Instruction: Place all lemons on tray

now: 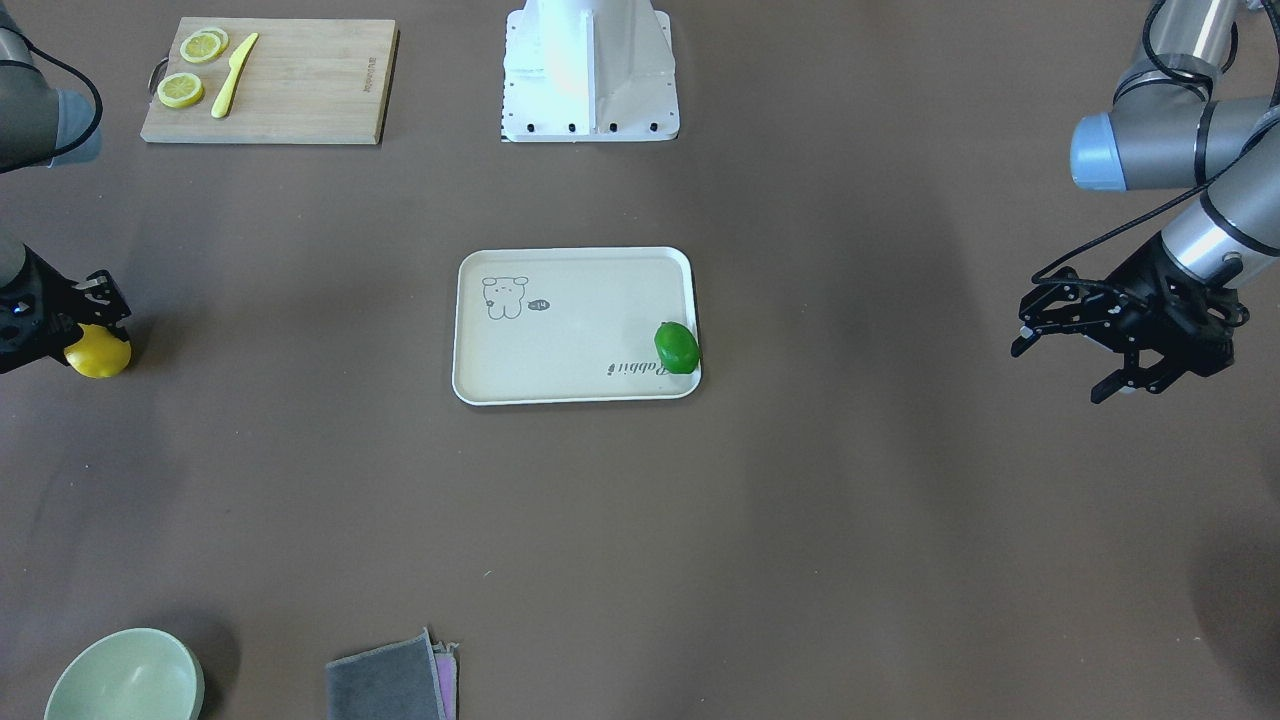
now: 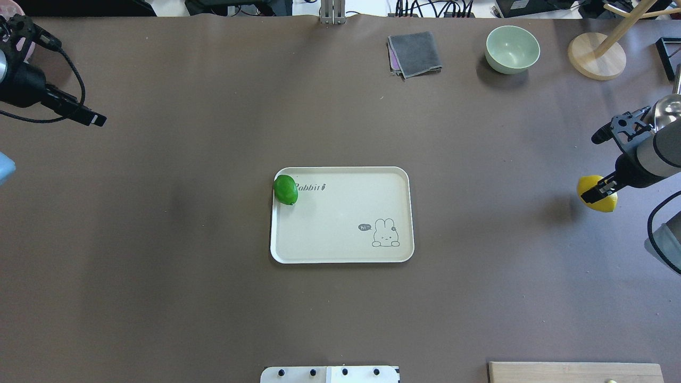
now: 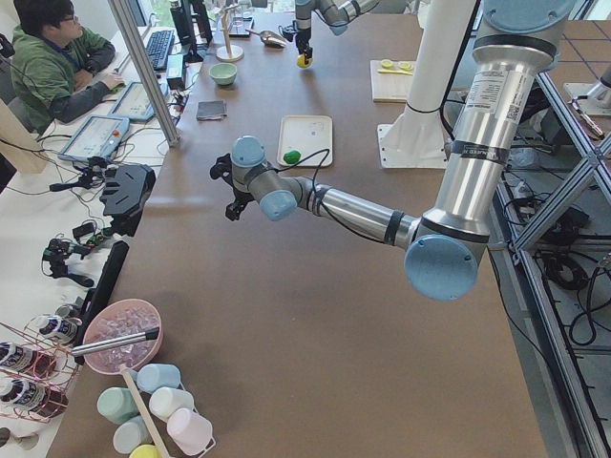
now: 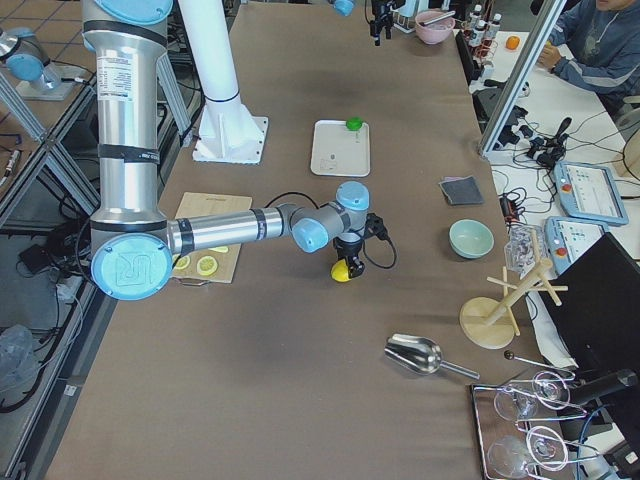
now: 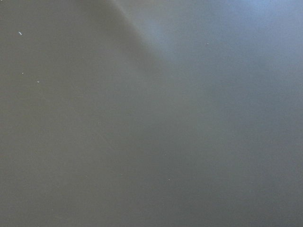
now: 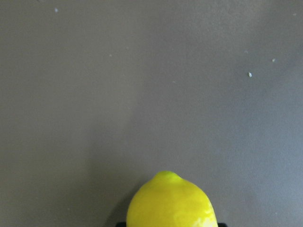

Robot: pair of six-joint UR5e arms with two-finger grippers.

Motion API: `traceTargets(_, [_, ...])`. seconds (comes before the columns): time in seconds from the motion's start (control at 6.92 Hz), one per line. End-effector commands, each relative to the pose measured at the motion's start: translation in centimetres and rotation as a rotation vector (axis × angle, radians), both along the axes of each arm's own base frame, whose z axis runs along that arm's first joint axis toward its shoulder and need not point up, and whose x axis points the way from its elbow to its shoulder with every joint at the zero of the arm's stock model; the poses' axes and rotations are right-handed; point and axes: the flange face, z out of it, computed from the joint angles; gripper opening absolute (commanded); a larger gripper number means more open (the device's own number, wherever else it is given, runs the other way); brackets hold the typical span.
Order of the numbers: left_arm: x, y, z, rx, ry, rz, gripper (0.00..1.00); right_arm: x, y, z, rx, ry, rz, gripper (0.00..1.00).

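the yellow lemon [image 1: 98, 352] is seen at the left edge of the front-facing frame, well apart from the tray [image 1: 575, 325], and is clasped by the right gripper [image 1: 88, 338]. the green lemon [image 1: 677, 347] is found in the tray's lower right corner, against the rim. the left gripper [image 1: 1058, 372] is held at the right edge, jaws spread wide.

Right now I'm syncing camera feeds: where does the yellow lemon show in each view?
Front-facing: yellow lemon at the left edge, in the right gripper.
Overhead: yellow lemon at the right edge.
Exterior left: yellow lemon at the top, small.
Exterior right: yellow lemon at centre.
Left wrist: not in it.
Right wrist: yellow lemon at bottom centre.
Landmark: the tray, mid-table in all exterior views.
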Motion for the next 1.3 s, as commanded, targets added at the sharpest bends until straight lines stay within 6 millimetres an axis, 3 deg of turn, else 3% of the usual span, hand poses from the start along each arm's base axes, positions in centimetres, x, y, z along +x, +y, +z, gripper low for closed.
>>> traceTargets(0.0, [0.0,0.0,0.1,-0.001,-0.001,0.0,0.98,-3.2,-2.1,-7.7,-0.024,-0.098,0.111,0.0])
traceTargets(0.29, [0.1,0.0,0.1,-0.001,-0.001,0.002,0.98,-13.1,-2.2,-17.6,-0.166,-0.21,0.285,0.0])
traceTargets(0.58, [0.0,0.0,0.2,-0.004,-0.001,-0.001,0.98,-22.5,0.0,-26.1,-0.235,-0.219,0.426,0.0])
traceTargets(0.72, [0.1,0.1,0.2,-0.004,-0.001,0.001,0.98,-26.2,0.9,-30.1,-0.253,-0.175,0.487,0.0])
traceTargets(0.87, [0.1,0.1,0.1,-0.006,0.0,0.001,0.98,-28.2,2.1,-32.0,-0.267,-0.169,0.497,0.0])
traceTargets(1.01, [0.1,0.1,0.1,-0.006,0.0,0.001,0.98,-30.0,3.3,-32.3,-0.271,-0.165,0.535,0.3])
traceTargets(1.16, [0.1,0.0,0.2,-0.007,-0.001,0.0,0.98,-30.3,3.5,-32.5,-0.258,-0.169,0.571,0.99])
